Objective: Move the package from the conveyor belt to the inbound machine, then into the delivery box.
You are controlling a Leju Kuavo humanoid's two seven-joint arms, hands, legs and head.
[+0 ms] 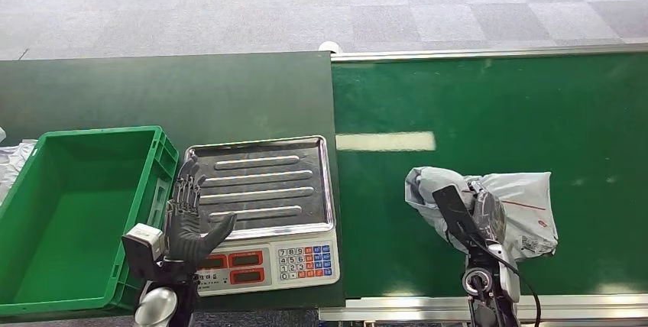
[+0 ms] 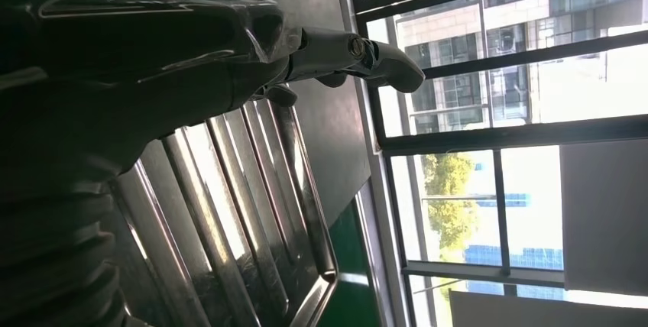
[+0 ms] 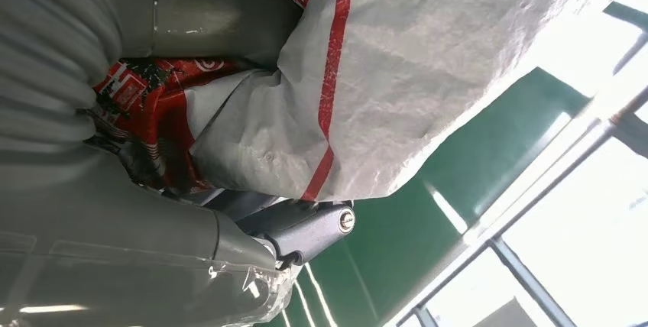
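Grey carpet-tile floor (image 1: pixel 458 6) beyond a dark green tabletop (image 1: pixel 153 90) that butts against a brighter green conveyor belt (image 1: pixel 535 98) with a silver rail along its far edge.

Crumpled grey-white plastic mailer package with red stripe and red print (image 1: pixel 520 205) lies on the belt, near its front edge, well right of the scale. Right hand (image 1: pixel 477 212) is on the package's left half, fingers wrapped into the plastic; right wrist view shows the bag (image 3: pixel 428 75) pressed against the thumb (image 3: pixel 206 14) and a finger beneath it, so it looks gripped, though whether the package is lifted off the belt is unclear.

Ribbed steel weighing tray on a white electronic scale with keypad and red displays (image 1: pixel 264 182) sits on the tabletop at the belt's edge. Left hand (image 1: pixel 187 216) hovers at the tray's front-left corner, fingers spread, holding nothing.

Empty-looking green plastic crate (image 1: pixel 76 212) stands just left of the scale
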